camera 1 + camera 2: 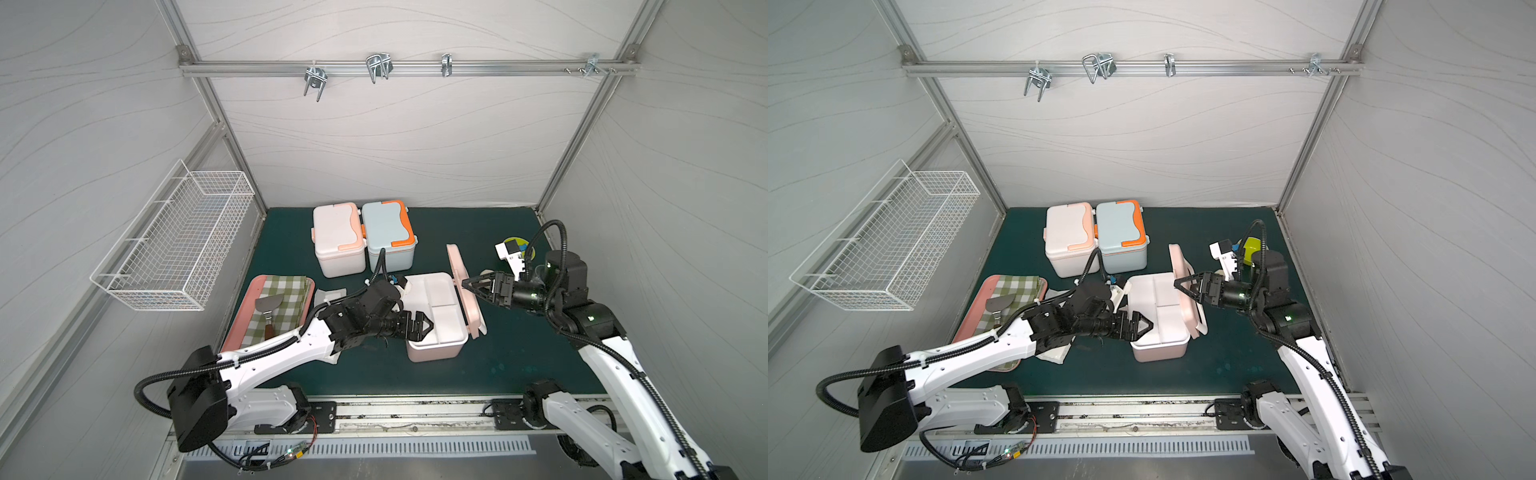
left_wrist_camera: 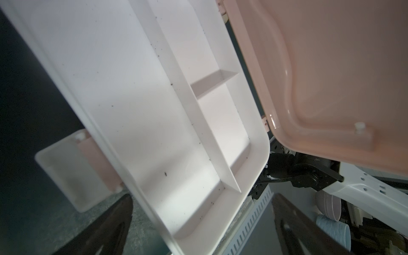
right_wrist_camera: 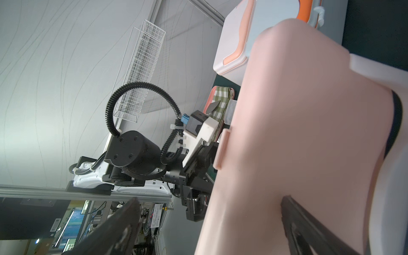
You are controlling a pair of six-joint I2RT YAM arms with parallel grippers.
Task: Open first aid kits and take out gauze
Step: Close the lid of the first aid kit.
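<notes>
The dusty-pink rounded plastic first aid kit [image 1: 432, 353] stands open mid-worktop [image 1: 511, 365], its pink lid [image 1: 456, 259] upright and white divided insert [image 1: 436, 297] showing, a clear-pouched white gauze pad [image 1: 330, 296] near it, the left pincer [image 1: 424, 326] spread wide and empty over the insert, the right pincer [image 1: 471, 286] spread wide astride the lid's edge.

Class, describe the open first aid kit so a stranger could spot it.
On the dark green mat, look near the middle, in front of two kits side by side. There sits the dusty pink kit. Unlike the white kit and the pale blue kit, its lid stands open, baring a white divided tray.
</notes>
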